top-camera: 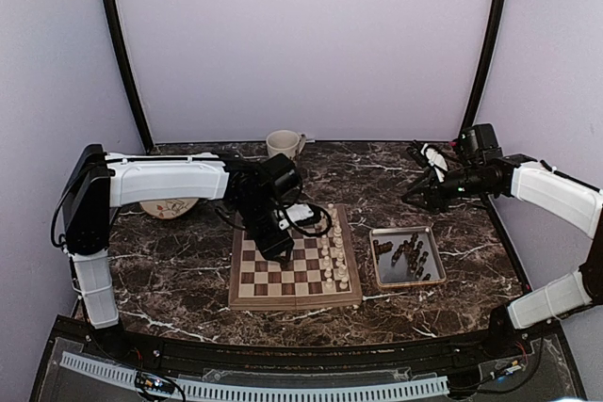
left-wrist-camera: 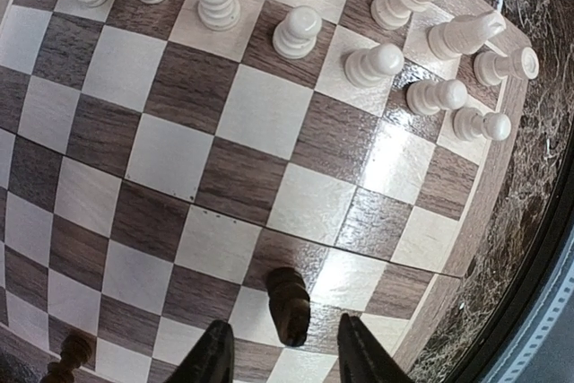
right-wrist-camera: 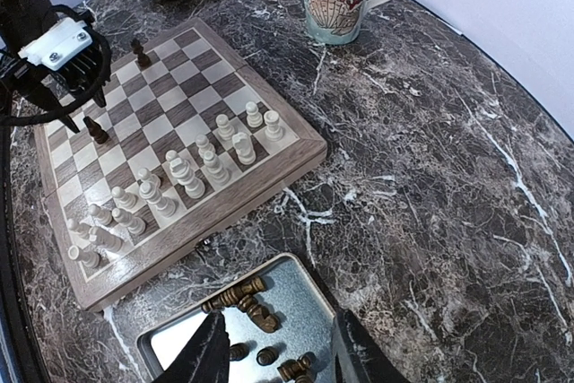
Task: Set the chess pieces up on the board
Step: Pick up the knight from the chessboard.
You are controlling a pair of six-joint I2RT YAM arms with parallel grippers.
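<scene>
Left wrist view: our left end effector (left-wrist-camera: 283, 334) is released, its fingers parted either side of an upright dark chess piece (left-wrist-camera: 289, 304) on the board (left-wrist-camera: 224, 132), touching neither. Rightward, our right end effector (right-wrist-camera: 282, 320) hangs released over the tray (right-wrist-camera: 309, 289) of dark pieces (right-wrist-camera: 242, 296).

Dark marble-patterned table (top-camera: 170, 270), veined in white, is filling the lower half of the top view. A pale lilac back wall (top-camera: 301, 35) is rising behind it at upper centre, with matching side panels (top-camera: 47, 63) closing in at left and right. Two black curved poles (top-camera: 121, 54) are running down the seams. Soft, even light is falling throughout.
</scene>
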